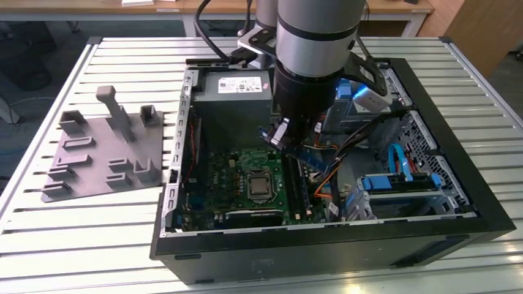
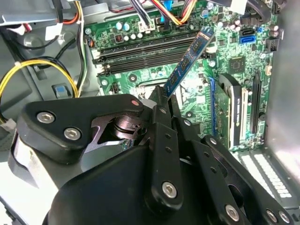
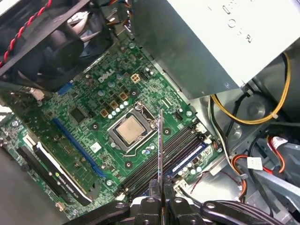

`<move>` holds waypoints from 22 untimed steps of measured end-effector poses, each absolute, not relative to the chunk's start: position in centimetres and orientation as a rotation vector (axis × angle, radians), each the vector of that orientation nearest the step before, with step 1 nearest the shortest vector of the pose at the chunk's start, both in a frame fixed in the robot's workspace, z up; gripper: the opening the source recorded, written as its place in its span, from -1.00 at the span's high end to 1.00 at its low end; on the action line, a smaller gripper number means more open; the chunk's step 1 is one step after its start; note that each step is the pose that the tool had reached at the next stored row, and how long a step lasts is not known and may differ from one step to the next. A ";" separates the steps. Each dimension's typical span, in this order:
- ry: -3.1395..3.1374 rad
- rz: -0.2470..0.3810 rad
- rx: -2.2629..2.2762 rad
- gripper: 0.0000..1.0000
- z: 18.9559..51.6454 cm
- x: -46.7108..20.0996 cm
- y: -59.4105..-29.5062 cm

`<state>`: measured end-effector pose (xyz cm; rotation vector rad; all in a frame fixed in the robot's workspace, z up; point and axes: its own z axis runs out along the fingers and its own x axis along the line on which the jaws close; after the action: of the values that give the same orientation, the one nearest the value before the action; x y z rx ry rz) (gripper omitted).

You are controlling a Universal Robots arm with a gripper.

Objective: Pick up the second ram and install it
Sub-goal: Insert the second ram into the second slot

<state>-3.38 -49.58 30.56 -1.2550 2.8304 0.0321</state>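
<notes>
The black two-fingered gripper pinches the middle of the second ram, a long, narrow blue-green circuit-board stick. It hangs tilted inside the open black computer case. Its long axis slants out over the green motherboard's long black slots, near one silver processor and one grey power supply box.

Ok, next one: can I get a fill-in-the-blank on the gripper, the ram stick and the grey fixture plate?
1. The arm's gripper is ____ on the long, narrow, dark blue-green circuit-board ram stick.
2. The stick hangs over the green ____, not seated in the long black slots.
3. The grey plastic fixture plate lies outside the black computer case, on the exterior view's ____.
Missing words: shut; motherboard; left.
</notes>
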 end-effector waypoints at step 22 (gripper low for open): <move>2.936 0.025 -0.977 0.72 30.5 -3.4 -49.6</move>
<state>-3.38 -49.58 30.47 -0.9767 2.9363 0.0252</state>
